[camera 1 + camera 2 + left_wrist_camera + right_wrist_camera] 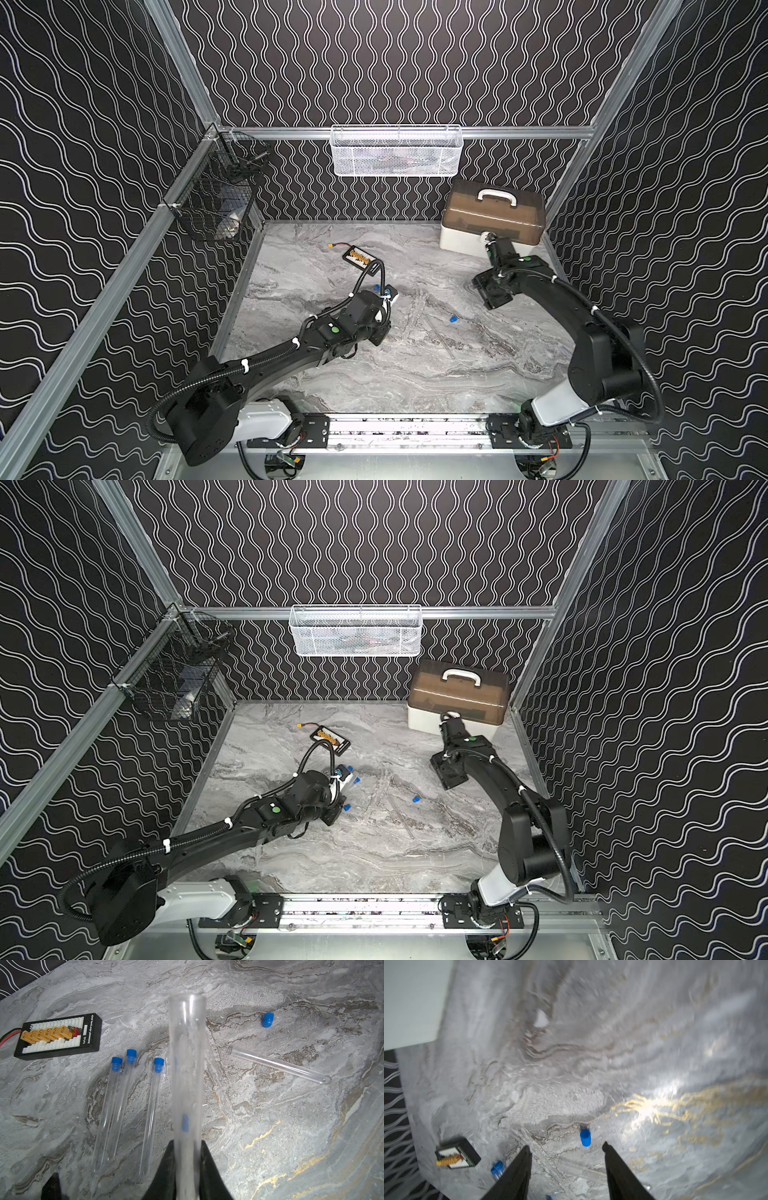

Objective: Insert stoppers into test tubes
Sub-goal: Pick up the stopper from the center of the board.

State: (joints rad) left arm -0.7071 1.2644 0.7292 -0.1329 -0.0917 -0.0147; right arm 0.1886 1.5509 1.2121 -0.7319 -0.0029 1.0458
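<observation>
In the left wrist view my left gripper [188, 1147] is shut on a clear test tube [187, 1068], whose open mouth points away from the jaws. Three test tubes [152, 1113] with blue stoppers [159, 1064] in their mouths lie side by side on the marble beside it. One bare test tube [280, 1065] lies apart, with a loose stopper [268, 1019] near it. Both top views show that stopper [454, 319] [415, 799] mid-table. My right gripper [566, 1149] is open above the table, and the loose stopper [585, 1137] lies just beyond its fingertips, untouched.
A black and yellow charging board [362, 258] with a red wire lies at the back of the table. A brown-lidded white box [492, 220] stands at the back right, close to the right wrist. A white mesh basket [397, 151] and a black wire basket [216, 195] hang on the rails.
</observation>
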